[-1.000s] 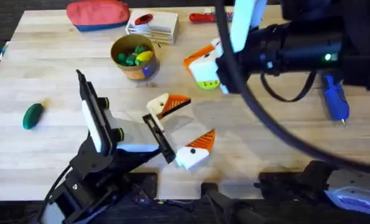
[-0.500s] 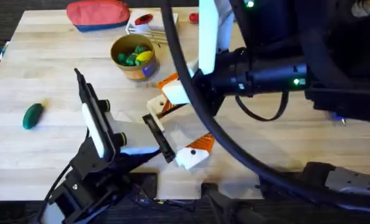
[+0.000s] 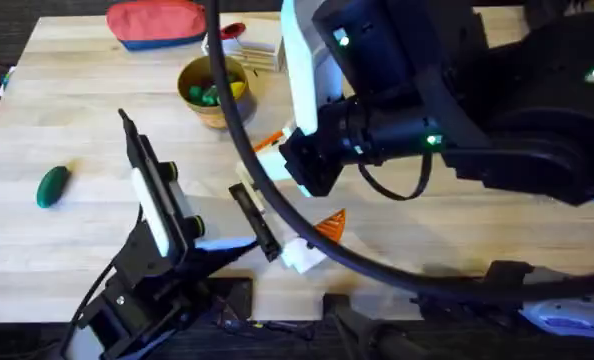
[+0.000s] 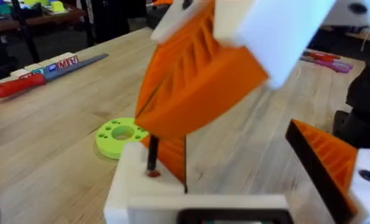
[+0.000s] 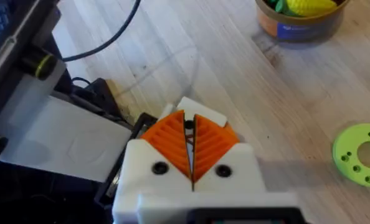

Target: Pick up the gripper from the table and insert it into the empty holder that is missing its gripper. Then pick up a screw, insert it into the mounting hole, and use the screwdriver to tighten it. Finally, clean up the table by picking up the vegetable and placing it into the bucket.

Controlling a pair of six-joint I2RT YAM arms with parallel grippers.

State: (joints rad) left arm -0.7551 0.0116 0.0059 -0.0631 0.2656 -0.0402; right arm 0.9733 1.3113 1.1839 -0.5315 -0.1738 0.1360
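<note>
The left pincer (image 4: 235,165) is wide open, with its two fingers far apart. One finger is a white block (image 4: 138,194) with an orange wedge (image 4: 172,155) sitting in it. A small dark screw (image 4: 152,163) stands in a hole on top of that block. The other finger has an orange ridged pad (image 4: 325,163).

The right pincer (image 5: 191,134) hangs just above the white block, between the left fingers. It is squeezed tight, with its orange pads (image 5: 213,146) almost touching. A tiny dark bit shows at the tips, but I cannot tell what it is. From above, the right arm (image 3: 427,110) is big and dark and covers the middle of the desk (image 3: 67,110).

The yellow bucket (image 3: 212,95) stands near the back of the desk with green and yellow toys inside. The dark green vegetable (image 3: 53,185) lies alone on the desk, far to the left, well apart from the bucket. A red pouch (image 3: 157,22) lies behind the bucket. A lime green disc (image 4: 118,134) lies flat on the desk near the pincers. A red-handled tool (image 4: 23,84) lies farther away.
</note>
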